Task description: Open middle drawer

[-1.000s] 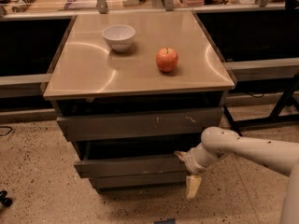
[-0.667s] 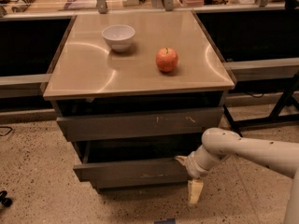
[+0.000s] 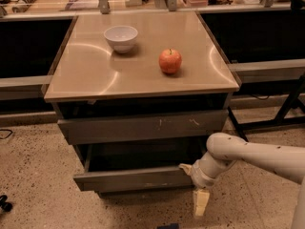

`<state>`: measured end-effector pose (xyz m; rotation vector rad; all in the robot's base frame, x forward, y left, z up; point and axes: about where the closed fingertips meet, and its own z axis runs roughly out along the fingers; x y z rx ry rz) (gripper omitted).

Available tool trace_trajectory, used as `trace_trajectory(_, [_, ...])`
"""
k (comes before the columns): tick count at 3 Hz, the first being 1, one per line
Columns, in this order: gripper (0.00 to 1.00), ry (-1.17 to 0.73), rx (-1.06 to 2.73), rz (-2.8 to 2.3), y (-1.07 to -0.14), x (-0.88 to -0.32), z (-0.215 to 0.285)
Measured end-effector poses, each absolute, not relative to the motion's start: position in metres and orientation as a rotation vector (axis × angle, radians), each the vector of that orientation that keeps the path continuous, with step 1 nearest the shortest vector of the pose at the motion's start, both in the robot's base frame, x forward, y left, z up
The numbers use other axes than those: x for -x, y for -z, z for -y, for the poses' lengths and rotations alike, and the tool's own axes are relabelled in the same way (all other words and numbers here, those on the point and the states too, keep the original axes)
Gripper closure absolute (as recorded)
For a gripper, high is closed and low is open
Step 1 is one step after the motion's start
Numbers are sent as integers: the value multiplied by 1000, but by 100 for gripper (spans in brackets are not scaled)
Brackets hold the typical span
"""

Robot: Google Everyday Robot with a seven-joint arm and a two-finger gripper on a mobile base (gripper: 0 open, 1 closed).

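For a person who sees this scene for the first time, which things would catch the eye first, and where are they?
The red apple and the white bowl stand apart on the tan cabinet top. Below them, the middle drawer is pulled out and shows its dark inside. The gripper of the pale arm is at the right end of the drawer's front.

On the cabinet top (image 3: 86, 75) the bowl (image 3: 121, 36) sits back left and the apple (image 3: 170, 61) is right of it and nearer the front, while below, the middle drawer (image 3: 128, 179) sticks out under the upper drawer (image 3: 138, 127), with the gripper (image 3: 193, 185) at its right end.
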<state>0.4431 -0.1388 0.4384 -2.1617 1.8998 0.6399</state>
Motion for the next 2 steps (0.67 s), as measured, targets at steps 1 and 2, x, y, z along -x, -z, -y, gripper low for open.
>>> trace_trajectory(1, [0,-712,2165,-1949,-441,-422,143])
trace_trajectory(2, [0,-712,2165,-1950,-447,-422,143])
